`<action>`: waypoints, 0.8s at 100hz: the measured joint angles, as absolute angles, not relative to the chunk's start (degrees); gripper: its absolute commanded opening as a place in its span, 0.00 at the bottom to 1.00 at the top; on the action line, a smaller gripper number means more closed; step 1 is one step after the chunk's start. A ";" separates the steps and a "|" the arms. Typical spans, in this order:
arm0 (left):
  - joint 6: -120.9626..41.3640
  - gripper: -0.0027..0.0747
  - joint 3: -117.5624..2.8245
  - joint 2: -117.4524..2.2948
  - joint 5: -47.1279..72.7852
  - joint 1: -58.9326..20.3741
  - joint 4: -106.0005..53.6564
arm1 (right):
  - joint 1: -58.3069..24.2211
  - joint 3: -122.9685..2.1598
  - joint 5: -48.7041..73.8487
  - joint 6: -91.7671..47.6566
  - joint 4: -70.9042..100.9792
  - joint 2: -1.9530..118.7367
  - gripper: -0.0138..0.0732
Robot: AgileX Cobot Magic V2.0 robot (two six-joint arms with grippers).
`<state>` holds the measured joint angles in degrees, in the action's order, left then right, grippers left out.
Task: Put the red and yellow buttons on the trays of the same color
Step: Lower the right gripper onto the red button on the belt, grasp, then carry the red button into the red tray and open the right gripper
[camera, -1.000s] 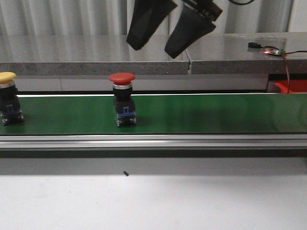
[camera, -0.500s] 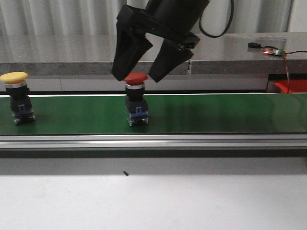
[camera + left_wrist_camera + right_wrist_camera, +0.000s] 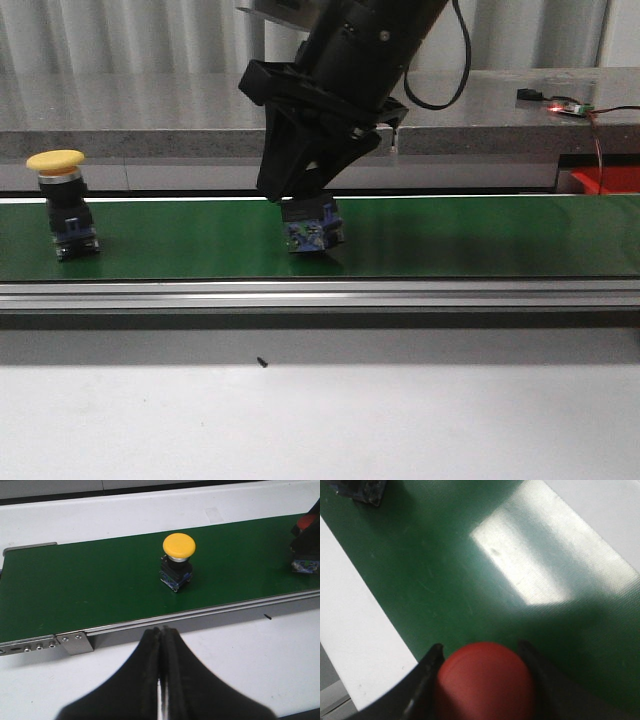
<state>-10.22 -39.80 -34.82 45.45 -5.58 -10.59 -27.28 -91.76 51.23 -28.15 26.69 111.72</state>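
On the green belt (image 3: 480, 235): red button (image 3: 485, 680), base tilted.
Right end effector (image 3: 300, 190): probably clenched on its cap.
Left end effector (image 3: 160, 690): clenched, holding nothing.
Risk: loose hold, button slips before the red tray (image 3: 605, 180).

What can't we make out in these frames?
- Red button: front view, cap hidden by the right pincer; only the base shows.
- Red tray: front view, cut off by the right edge; contents unseen.
- Yellow tray: in no view.
- Right wrist view: red cap blurred, cut by the bottom edge; firm contact unclear.
- Left pincer: absent from front view.
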 measured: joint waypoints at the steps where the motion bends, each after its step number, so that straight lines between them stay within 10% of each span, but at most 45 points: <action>1: -10.22 0.01 -39.80 -34.82 45.45 -5.58 -10.59 | -27.28 -91.76 51.25 -28.15 26.69 111.72 0.28; 80: -10.22 0.01 -39.80 -34.82 45.45 -5.58 -10.59 | -14.91 -91.76 50.66 -12.93 9.19 96.03 0.28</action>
<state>-10.22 -39.80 -34.82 45.45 -5.58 -10.59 -14.91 -91.76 50.66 -12.93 9.19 96.03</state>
